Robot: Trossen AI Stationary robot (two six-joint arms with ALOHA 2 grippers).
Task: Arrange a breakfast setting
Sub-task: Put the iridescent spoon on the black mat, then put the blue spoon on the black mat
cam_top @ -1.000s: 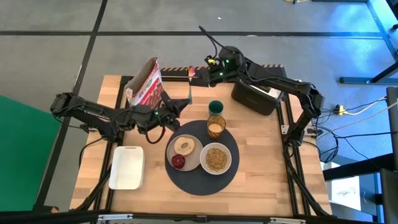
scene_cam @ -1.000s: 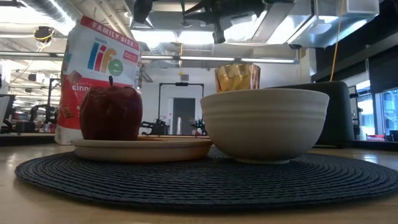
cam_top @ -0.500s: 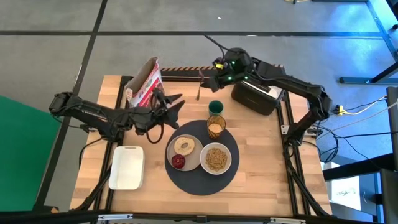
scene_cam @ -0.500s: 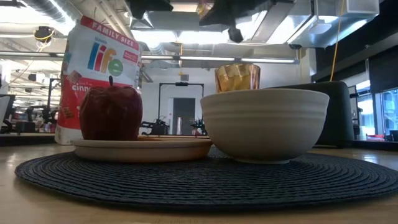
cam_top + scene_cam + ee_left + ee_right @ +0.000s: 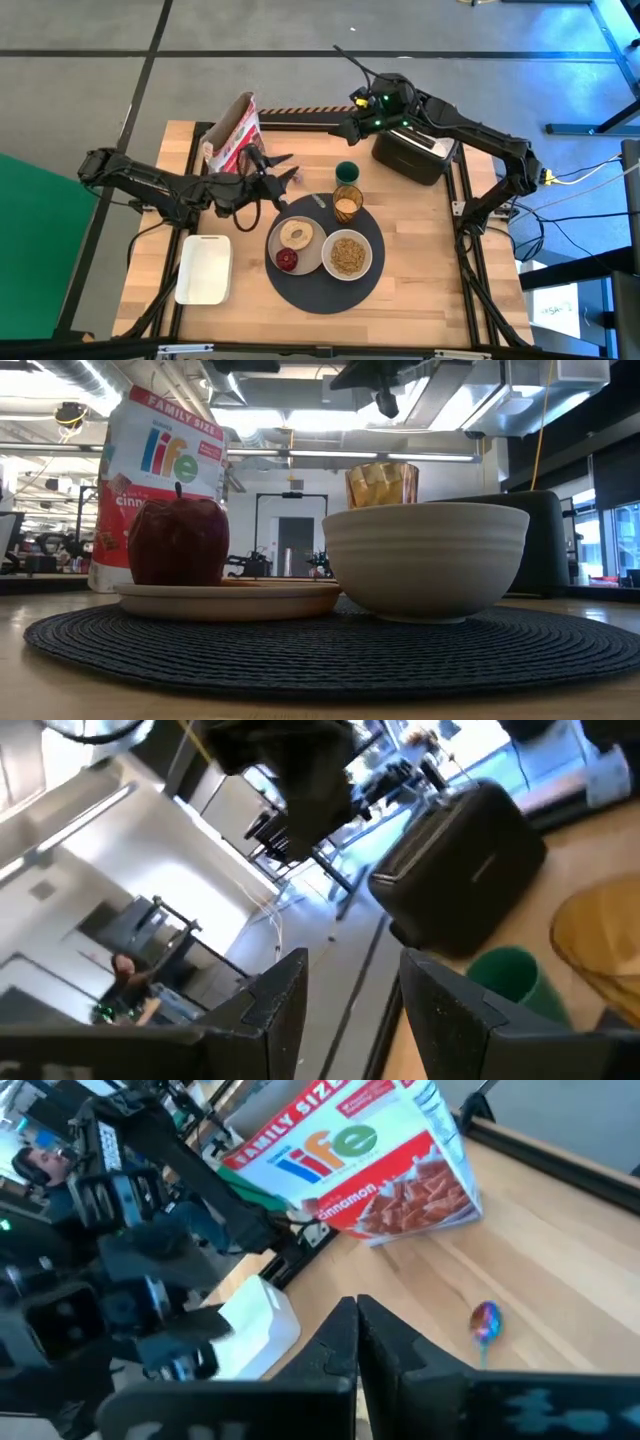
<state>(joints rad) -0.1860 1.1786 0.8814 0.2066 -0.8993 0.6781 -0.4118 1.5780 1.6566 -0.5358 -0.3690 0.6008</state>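
Observation:
A dark grey round mat [image 5: 312, 292] carries a beige plate [image 5: 308, 262] with a toasted round [image 5: 296, 235] and a red fruit [image 5: 287, 260]. It also carries a white bowl [image 5: 348, 255] of cereal and an amber glass [image 5: 347, 204]. A small green cup [image 5: 347, 172] stands on the wood just beyond the glass. A small shiny utensil [image 5: 319, 201] lies at the mat's far left rim and also shows in the right wrist view [image 5: 485, 1320]. My left gripper [image 5: 286, 169] is open and empty, left of the cup. My right gripper [image 5: 345, 128] is shut and empty, above the table's far edge.
A cereal box [image 5: 232, 135] stands at the far left, close behind my left gripper. A black toaster [image 5: 410, 152] sits at the far right under my right arm. A white rectangular tray [image 5: 204, 268] lies at the near left. Bare wood shows along the near and right edges.
My right gripper has gone toward the table's right edge. The thin utensil that hung below it a second ago has dropped away and now lies at the mat's far left rim.

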